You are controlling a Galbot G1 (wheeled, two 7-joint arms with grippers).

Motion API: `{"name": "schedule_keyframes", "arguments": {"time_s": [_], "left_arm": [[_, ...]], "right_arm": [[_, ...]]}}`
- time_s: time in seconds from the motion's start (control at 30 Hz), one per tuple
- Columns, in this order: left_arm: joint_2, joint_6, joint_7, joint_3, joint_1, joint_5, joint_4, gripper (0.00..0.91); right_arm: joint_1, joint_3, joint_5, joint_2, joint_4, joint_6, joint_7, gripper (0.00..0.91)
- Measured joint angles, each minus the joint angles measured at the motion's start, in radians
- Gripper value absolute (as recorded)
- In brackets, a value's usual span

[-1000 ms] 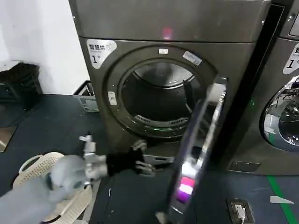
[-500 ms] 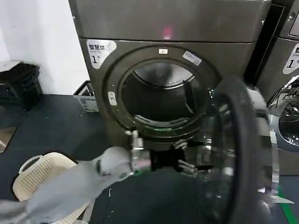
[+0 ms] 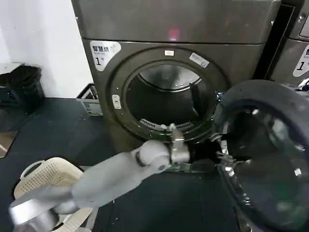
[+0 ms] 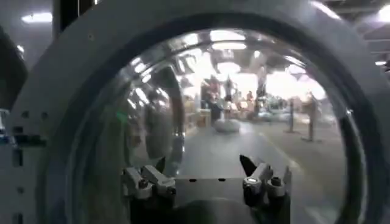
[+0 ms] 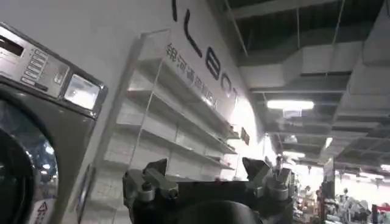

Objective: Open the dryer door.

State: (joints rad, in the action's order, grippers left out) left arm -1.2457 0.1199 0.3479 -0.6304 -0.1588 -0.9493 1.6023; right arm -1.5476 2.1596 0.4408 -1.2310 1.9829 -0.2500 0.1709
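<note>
We see the dryer door [image 3: 270,159] swung wide open to the right of the drum opening [image 3: 166,104], its inner glass facing us. Our left gripper [image 4: 204,179] reaches toward the door's inner face, fingers [image 4: 141,181] spread apart, holding nothing. Our right gripper [image 5: 207,179] points upward elsewhere, fingers spread.

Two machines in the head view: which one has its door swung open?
The dryer marked 1, in front: the dryer door hangs wide open, left gripper against it. The right-hand machine is mostly hidden.
</note>
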Motion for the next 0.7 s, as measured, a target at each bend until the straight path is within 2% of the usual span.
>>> {"name": "schedule_keyframes", "arguments": {"time_s": [0.17, 0.37, 0.47, 0.63, 0.7], "left_arm": [[-0.063, 0.000, -0.023, -0.002, 0.016, -0.002, -0.054, 0.907], [-0.052, -0.023, -0.043, 0.002, 0.018, -0.014, -0.053, 0.907], [-0.024, -0.091, -0.066, 0.001, 0.012, 0.006, -0.033, 0.907], [0.052, -0.232, -0.182, -0.004, -0.010, 0.116, 0.008, 0.907], [0.094, -0.265, -0.191, -0.003, -0.022, 0.159, 0.041, 0.907]], "right_arm": [[0.003, 0.001, -0.002, 0.001, -0.010, 0.013, 0.016, 0.907], [0.005, 0.015, -0.002, 0.011, -0.017, 0.014, 0.027, 0.907], [0.003, 0.027, -0.002, 0.017, -0.022, 0.014, 0.034, 0.907], [-0.007, 0.052, -0.001, 0.034, -0.034, 0.017, 0.038, 0.907], [-0.007, 0.065, -0.001, 0.044, -0.038, 0.020, 0.038, 0.907]]}}
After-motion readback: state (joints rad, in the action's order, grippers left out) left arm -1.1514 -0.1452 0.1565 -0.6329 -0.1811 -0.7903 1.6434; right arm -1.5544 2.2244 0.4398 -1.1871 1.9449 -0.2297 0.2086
